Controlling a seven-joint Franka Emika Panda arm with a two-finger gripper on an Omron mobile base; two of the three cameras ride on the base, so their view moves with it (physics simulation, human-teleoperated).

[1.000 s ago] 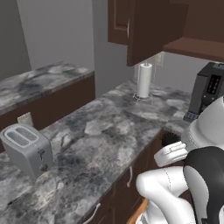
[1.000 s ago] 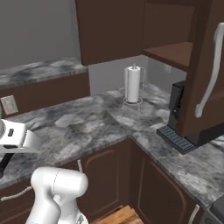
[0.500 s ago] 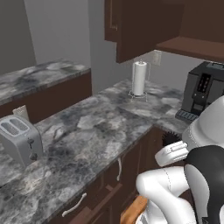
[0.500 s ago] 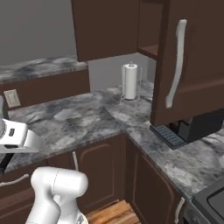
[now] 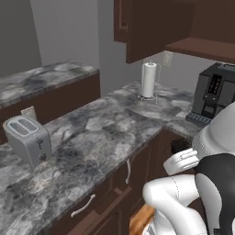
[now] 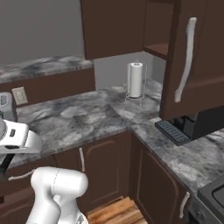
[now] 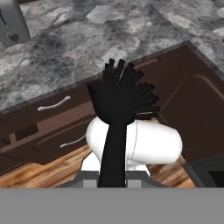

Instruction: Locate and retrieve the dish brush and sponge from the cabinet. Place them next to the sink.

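Since your gripper [image 7: 114,186] is only pinching the dish brush [image 7: 119,114] by its thin handle, low near the lower cabinets, it could twist loose while you're driving.

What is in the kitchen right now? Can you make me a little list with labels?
held: dish brush, black, bristly head pointing away from the hand
gripper: shut on the brush handle
counter: grey marbled, bends round a corner
toaster: silver, on the counter
paper towel roll: upright in the corner
coffee machine: black, on the counter
cabinet: door open, silver handle
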